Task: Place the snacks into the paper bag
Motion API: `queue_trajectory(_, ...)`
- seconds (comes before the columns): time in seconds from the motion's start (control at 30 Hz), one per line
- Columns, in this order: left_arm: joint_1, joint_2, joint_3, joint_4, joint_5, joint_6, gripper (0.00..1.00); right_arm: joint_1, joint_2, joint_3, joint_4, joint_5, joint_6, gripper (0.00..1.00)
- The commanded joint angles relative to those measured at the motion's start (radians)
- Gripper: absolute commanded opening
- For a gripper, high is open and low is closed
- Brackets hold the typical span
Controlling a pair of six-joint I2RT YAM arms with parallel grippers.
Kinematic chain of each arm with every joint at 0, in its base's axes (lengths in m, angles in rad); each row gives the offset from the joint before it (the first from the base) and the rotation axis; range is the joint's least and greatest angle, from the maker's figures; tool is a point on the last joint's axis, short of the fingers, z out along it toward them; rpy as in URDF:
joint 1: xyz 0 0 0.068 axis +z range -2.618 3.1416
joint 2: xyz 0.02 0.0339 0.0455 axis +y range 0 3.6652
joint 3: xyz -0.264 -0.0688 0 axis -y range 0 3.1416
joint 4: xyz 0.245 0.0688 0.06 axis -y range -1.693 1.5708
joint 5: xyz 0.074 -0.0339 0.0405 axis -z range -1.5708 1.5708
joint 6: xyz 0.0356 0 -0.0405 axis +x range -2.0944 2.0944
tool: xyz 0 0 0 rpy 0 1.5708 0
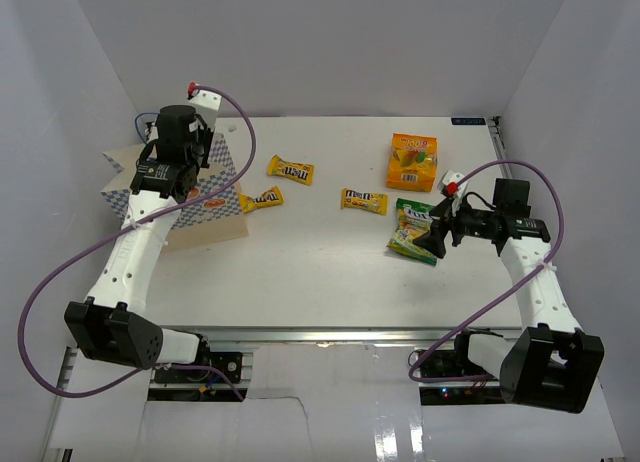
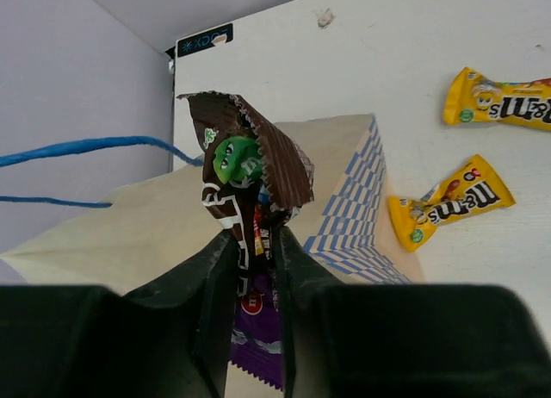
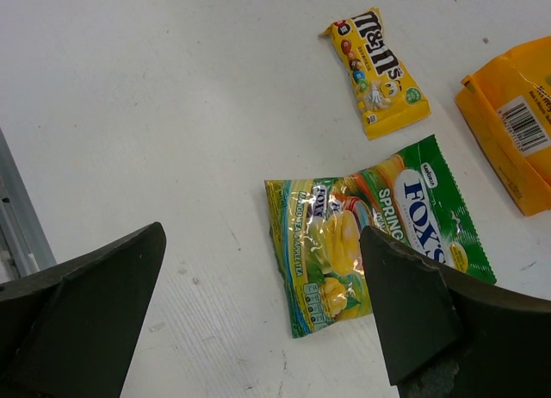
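My left gripper (image 2: 256,243) (image 1: 168,178) is shut on a brown candy packet (image 2: 250,148) and holds it over the tan inside of the paper bag (image 2: 138,234) (image 1: 212,222). Below the fingers the packet's purple lower end shows. Two yellow packets (image 2: 504,101) (image 2: 448,202) lie on the table right of the bag, and a third yellow packet (image 1: 364,201) (image 3: 379,71) lies mid-table. My right gripper (image 3: 263,303) (image 1: 437,239) hangs open well above the table beside the green-yellow pouch (image 3: 370,226) (image 1: 414,230). The orange pouch (image 1: 414,161) (image 3: 516,131) lies behind it.
White walls close in the table on the left, back and right. A metal rail (image 3: 21,226) runs along the near edge by the arm bases. Purple cables (image 1: 60,272) loop off both arms. The bag's blue cord handles (image 2: 77,148) stick out to the left.
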Motion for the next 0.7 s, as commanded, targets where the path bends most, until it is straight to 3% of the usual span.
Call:
queue_trajectory(0.0,0.013,-0.046,-0.02,0.033,-0.038,0.014,0.36,-0.002,0.0,-0.006,0.048,-0.049,0.023,1.0)
queue_trajectory(0.17,0.013,-0.043,-0.009,0.03,-0.013,-0.018,0.69,0.004,0.013,0.001,0.05,-0.05,0.033,0.99)
queue_trajectory(0.33,0.015,-0.062,0.03,0.018,0.048,-0.079,0.75,0.023,0.063,0.038,0.077,0.014,0.162,1.0)
queue_trajectory(0.5,0.015,-0.118,0.069,0.024,0.368,-0.21,0.94,0.108,0.16,0.095,0.125,0.259,0.334,0.96)
queue_trajectory(0.57,0.013,-0.144,0.061,0.032,0.494,-0.288,0.97,0.202,0.178,0.125,0.122,0.322,0.332,0.96)
queue_trajectory(0.67,0.013,-0.176,0.023,0.053,0.576,-0.405,0.98,0.294,0.203,0.165,0.117,0.372,0.23,0.98)
